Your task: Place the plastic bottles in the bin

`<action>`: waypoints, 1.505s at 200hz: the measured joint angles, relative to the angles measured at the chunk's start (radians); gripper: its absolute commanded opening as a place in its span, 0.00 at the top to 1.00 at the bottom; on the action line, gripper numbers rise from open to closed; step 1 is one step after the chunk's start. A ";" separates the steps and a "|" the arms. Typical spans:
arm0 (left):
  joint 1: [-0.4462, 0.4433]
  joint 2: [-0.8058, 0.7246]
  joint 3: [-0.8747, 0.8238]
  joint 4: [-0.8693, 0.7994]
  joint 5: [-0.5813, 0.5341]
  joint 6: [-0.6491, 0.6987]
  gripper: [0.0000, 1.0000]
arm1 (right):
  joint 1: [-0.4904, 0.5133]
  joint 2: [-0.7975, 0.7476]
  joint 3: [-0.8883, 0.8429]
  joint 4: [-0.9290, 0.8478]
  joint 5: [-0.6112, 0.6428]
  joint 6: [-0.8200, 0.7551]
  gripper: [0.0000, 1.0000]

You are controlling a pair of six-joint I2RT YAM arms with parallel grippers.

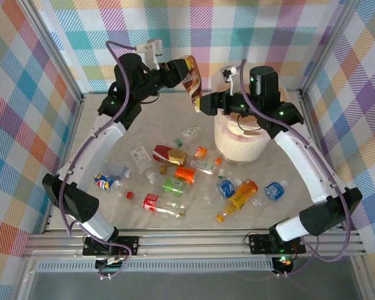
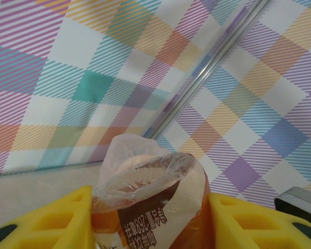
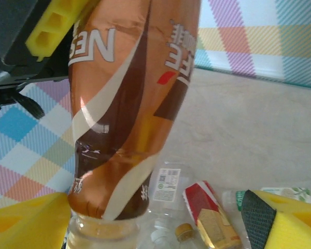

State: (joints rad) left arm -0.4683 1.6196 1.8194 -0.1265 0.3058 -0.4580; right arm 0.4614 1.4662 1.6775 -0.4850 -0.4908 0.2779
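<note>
Step in hand (judged): hand-off of the brown-labelled bottle (image 1: 190,74) from left gripper (image 2: 150,223) to right gripper (image 3: 155,228). The bottle is held high over the bench (image 1: 144,119), upper centre of the top view, just left of the bin (image 1: 237,149).

Left gripper: pinching the bottle just short of its crumpled base. Right gripper: spread, yellow fingers (image 3: 282,225) on either side of the neck end, not closed on it.

To do it well:
- Centre the neck end between the right fingers.
- Close on the firmer shoulder rather than the soft label.
- Let the left gripper release only once the right grip is firm.

Views:
- Right wrist: a wide gap at the lower-right finger. The lower-left finger sits close to the bottle; contact cannot be told.
- Left wrist: crushed base and both fingers pressing its sides.
- Top: the bin and the loose bottles (image 1: 175,172) scattered across the bench at lower centre.
</note>
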 measured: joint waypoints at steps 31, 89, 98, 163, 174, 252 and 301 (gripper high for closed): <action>-0.016 -0.001 -0.004 0.003 0.000 0.000 1.00 | 0.023 0.026 0.015 0.050 -0.034 0.014 0.18; -0.042 0.006 -0.007 0.019 -0.004 0.000 0.96 | 0.038 0.095 0.036 0.100 -0.068 0.068 0.56; -0.041 0.008 -0.007 0.023 -0.004 0.005 0.89 | 0.037 0.097 0.037 0.094 -0.055 0.078 0.66; -0.043 -0.025 -0.018 -0.007 -0.104 0.027 0.00 | 0.037 0.095 0.040 0.043 0.064 0.049 0.84; -0.041 -0.053 -0.032 -0.021 -0.143 0.032 0.00 | 0.037 0.090 0.042 0.018 0.113 0.035 0.84; 0.006 -0.434 -0.298 -0.051 -0.460 0.082 0.00 | -0.010 0.072 0.237 -0.291 0.526 -0.107 0.83; 0.035 -0.558 -0.479 -0.076 -0.591 0.082 0.00 | -0.109 0.149 0.361 -0.497 0.646 -0.154 0.84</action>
State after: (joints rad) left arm -0.4328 1.0615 1.3403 -0.2024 -0.2852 -0.3759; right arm 0.3519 1.6150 2.0384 -0.9817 0.1551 0.1238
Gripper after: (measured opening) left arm 0.999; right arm 0.386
